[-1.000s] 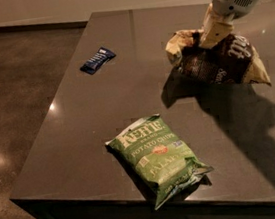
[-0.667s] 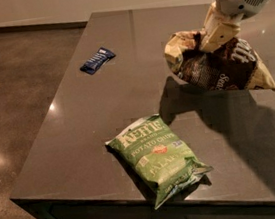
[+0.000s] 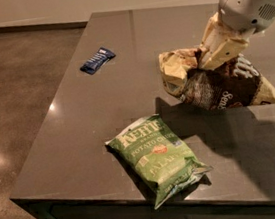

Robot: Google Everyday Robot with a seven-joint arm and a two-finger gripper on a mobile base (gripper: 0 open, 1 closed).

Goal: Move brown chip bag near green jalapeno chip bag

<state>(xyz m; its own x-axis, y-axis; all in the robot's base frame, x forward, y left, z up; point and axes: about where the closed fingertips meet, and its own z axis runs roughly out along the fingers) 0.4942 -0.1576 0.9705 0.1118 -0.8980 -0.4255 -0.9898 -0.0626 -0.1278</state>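
The brown chip bag (image 3: 225, 87), dark brown with cream ends, hangs a little above the dark table at the right. My gripper (image 3: 210, 57) is opening at its top edge, coming down from the upper right. The green jalapeno chip bag (image 3: 156, 157) lies flat near the table's front edge, below and left of the brown bag, apart from it.
A small dark blue wrapper (image 3: 97, 60) lies near the table's left edge at the back. The dark table (image 3: 124, 83) ends at the front and left, with brown floor beyond on the left.
My gripper has lifted the brown bag off the table and carried it a little toward the front.
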